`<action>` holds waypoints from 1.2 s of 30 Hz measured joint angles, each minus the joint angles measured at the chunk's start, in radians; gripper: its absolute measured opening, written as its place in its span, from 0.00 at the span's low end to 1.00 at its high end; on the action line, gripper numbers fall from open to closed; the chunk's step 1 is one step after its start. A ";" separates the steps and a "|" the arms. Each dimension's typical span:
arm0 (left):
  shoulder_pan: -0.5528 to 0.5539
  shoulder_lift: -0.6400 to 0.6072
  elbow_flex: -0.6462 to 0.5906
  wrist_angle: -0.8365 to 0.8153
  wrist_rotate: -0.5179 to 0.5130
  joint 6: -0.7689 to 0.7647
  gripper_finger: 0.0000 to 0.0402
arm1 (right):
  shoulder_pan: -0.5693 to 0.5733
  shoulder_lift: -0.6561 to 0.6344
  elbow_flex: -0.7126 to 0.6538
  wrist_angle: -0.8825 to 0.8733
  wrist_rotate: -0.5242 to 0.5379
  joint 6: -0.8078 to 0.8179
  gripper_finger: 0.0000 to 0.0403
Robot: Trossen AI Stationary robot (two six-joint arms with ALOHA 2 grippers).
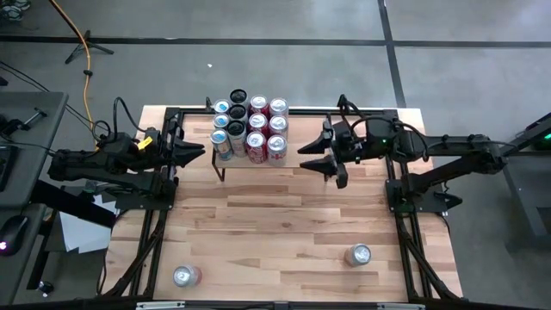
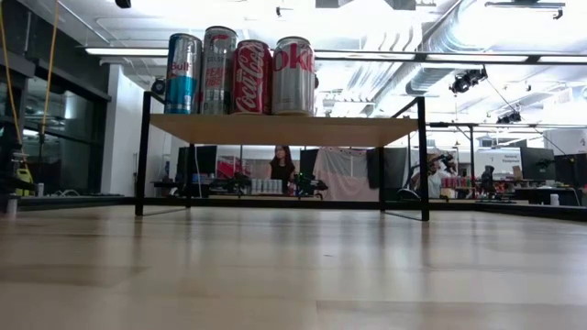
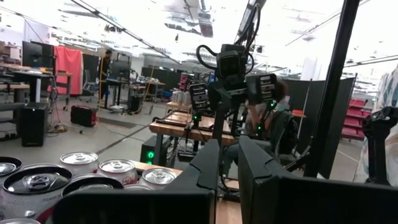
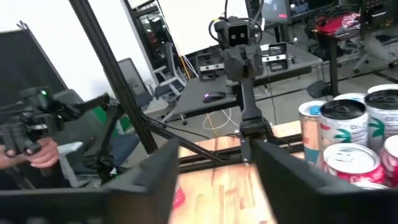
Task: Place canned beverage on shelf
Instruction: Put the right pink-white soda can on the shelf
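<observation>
The shelf (image 1: 297, 125) stands at the table's far middle on thin black legs, and in the low view its wood top (image 2: 367, 129) is bare on the right. Several cans (image 1: 250, 129) stand upright on its left part (image 2: 240, 75). Two more cans stand on the tabletop near the front: a red one (image 1: 187, 275) at the left and a silver one (image 1: 358, 255) at the right. My left gripper (image 1: 200, 153) hovers left of the shelf, open by a narrow gap and empty. My right gripper (image 1: 320, 162) hovers at the shelf's right part, partly open and empty.
Black frame rails (image 1: 164, 215) (image 1: 405, 215) run along both sides of the table. The wood tabletop (image 1: 275, 232) lies between the shelf and the two front cans. A person sits beyond the table in the left wrist view (image 3: 283, 106), and a hand shows in the right wrist view (image 4: 37, 152).
</observation>
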State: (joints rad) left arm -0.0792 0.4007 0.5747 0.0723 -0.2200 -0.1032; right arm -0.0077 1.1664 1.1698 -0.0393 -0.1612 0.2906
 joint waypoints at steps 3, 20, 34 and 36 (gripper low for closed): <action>0.000 0.000 0.000 0.000 -0.001 0.001 0.00 | 0.008 0.000 0.000 0.008 -0.003 0.019 0.61; 0.000 0.000 0.000 -0.002 -0.055 0.001 0.00 | 0.136 0.020 0.235 -0.608 0.011 0.095 0.90; 0.000 0.000 0.000 -0.006 -0.055 0.001 0.00 | 0.581 0.216 0.267 -1.325 0.077 1.065 0.90; 0.000 0.000 0.000 -0.005 -0.055 0.001 0.00 | 0.613 0.233 0.235 -1.315 0.075 1.194 0.90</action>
State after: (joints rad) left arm -0.0792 0.4009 0.5747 0.0669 -0.2752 -0.1020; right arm 0.6051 1.3995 1.4048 -1.3542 -0.0864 1.4841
